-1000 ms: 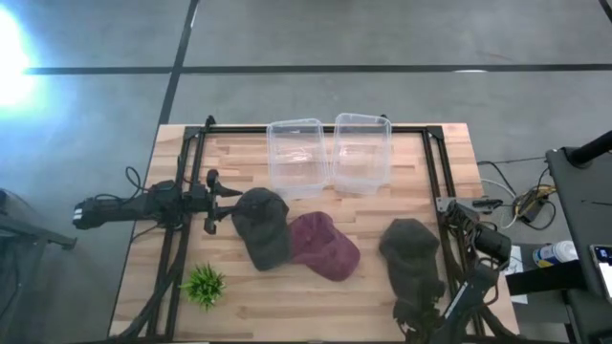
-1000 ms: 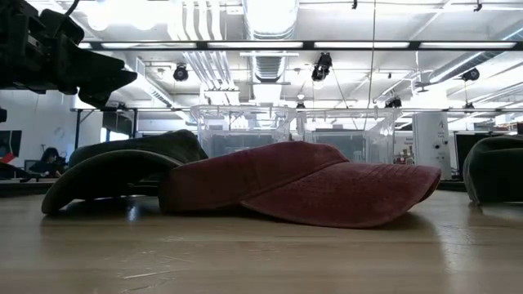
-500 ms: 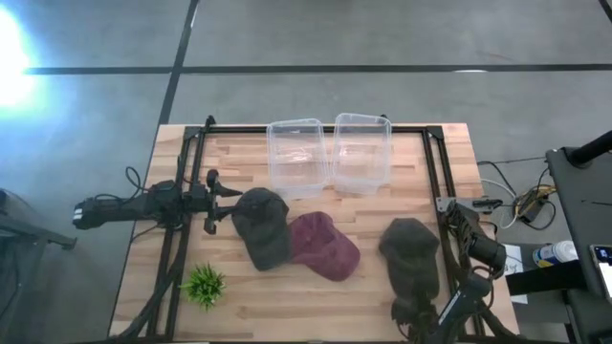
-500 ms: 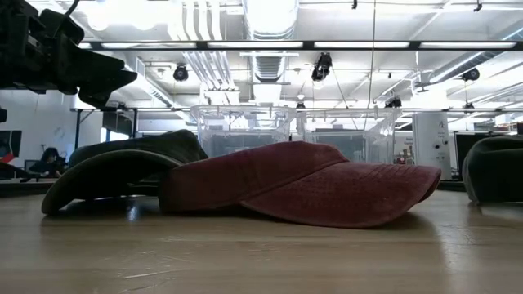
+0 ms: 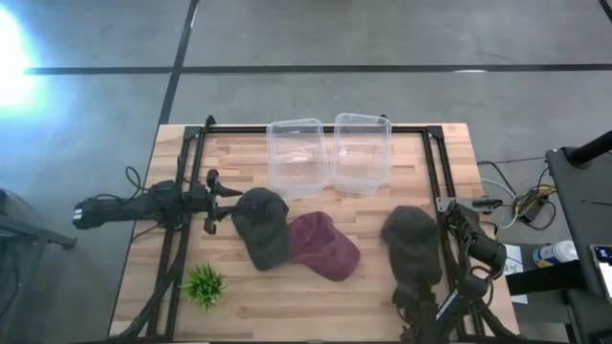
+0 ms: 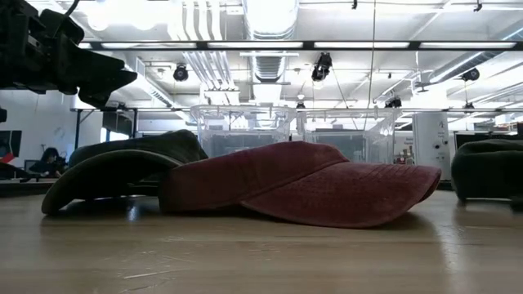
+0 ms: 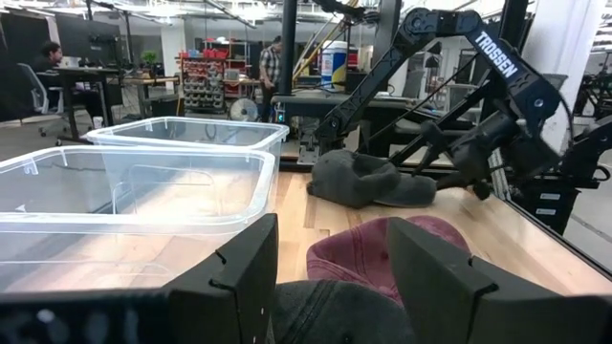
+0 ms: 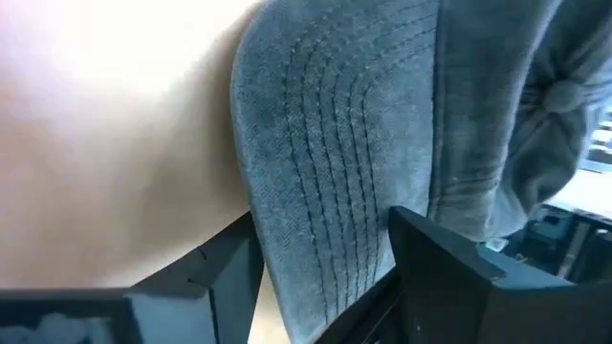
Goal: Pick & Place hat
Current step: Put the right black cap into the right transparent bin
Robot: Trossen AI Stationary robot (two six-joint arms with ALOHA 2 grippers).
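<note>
Hats numbering three are lying across the light wooden slatted table [image 5: 239,306]. Right gripper [image 5: 413,304] is sitting at the near right corner with its two dark fingers closing around the stitched brim of the grey-green fabric cap [image 5: 413,248]; the right wrist view is showing that brim [image 8: 325,191] running between the fingers. In the low view this cap [image 6: 489,167] is appearing at the far right edge, resting on the table.

Left gripper [image 5: 232,196] is hovering at the table's left side, fingers spread apart and empty, its tips just beside the dark olive fabric cap [image 5: 261,225]. That cap is overlapping the maroon fabric cap [image 5: 323,246], which is lying near the table's middle.

Two clear plastic rectangular bins are standing side by side at the far edge, the left bin [image 5: 296,158] touching the right bin [image 5: 361,151]. Small green artificial plant [image 5: 204,284] is standing near the front left, well apart from the hats
</note>
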